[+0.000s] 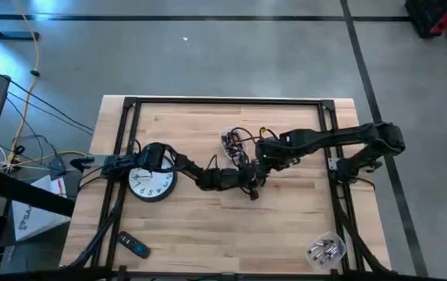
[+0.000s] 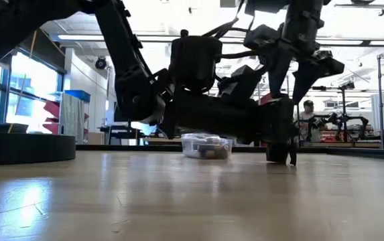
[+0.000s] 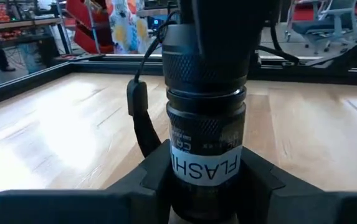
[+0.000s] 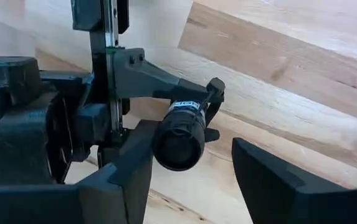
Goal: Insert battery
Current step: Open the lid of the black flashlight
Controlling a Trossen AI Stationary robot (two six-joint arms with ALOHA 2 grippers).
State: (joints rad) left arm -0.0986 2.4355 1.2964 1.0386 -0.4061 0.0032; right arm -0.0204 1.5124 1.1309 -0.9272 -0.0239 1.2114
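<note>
Black and cylindrical, the flashlight (image 3: 204, 118) sits clamped in our left gripper (image 3: 204, 186), whose jaws close around the labelled band of its body. We hold it above the middle of the wooden bench (image 1: 285, 226), where both arms meet. Our right gripper (image 4: 190, 180) faces the flashlight's round end with its jaws spread apart and nothing between them.

We judge the step in hand to be presenting the flashlight for loading. No battery shows in either gripper. A clear container (image 1: 326, 251) of small metal pieces sits near the bench's front right corner, well apart from the arms; we cannot tell if they are batteries. The next move likely calls for fetching a cell and lining it up with the end.

In the left wrist view, the flashlight's long axis runs crosswise to our left jaws, its far end pointing toward the right gripper.
</note>
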